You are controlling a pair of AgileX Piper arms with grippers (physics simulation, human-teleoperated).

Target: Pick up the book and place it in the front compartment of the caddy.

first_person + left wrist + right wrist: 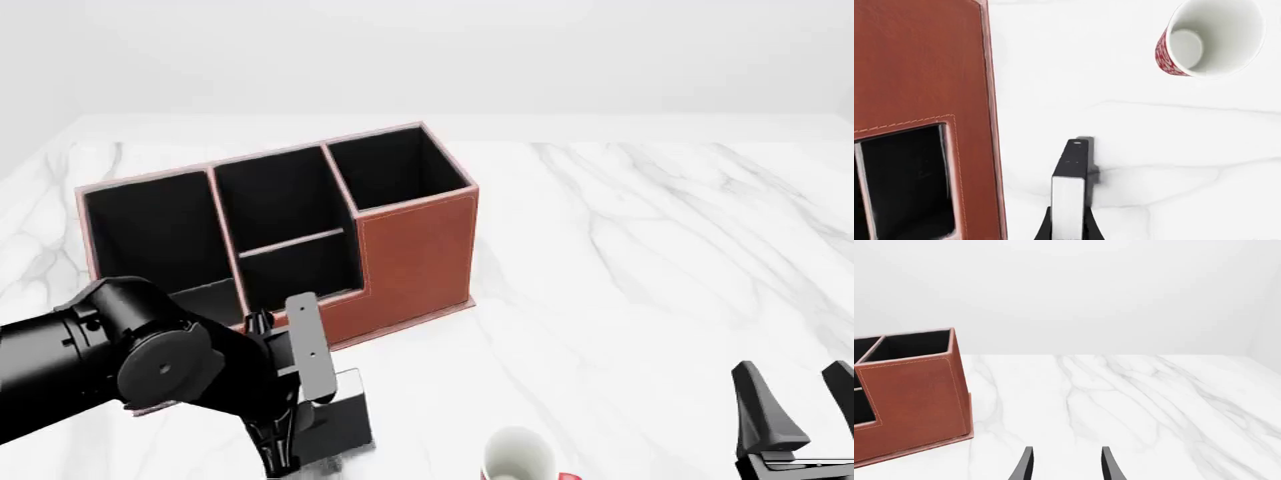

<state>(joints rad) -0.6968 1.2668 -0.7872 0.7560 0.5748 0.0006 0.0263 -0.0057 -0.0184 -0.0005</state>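
no readable text, labels, brands or numbers anywhere

White marble table (641, 260) (grey-veined), plain pale backdrop.

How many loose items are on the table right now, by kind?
Book: 1, clamped in the left gripper
Caddy: 1
Mug: 1
Total: 3

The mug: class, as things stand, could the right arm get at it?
Probably yes. The mug stands upright on bare table between the arms, and the right gripper, jaws open and holding nothing, has nothing between it and the mug. The left gripper holds the book.
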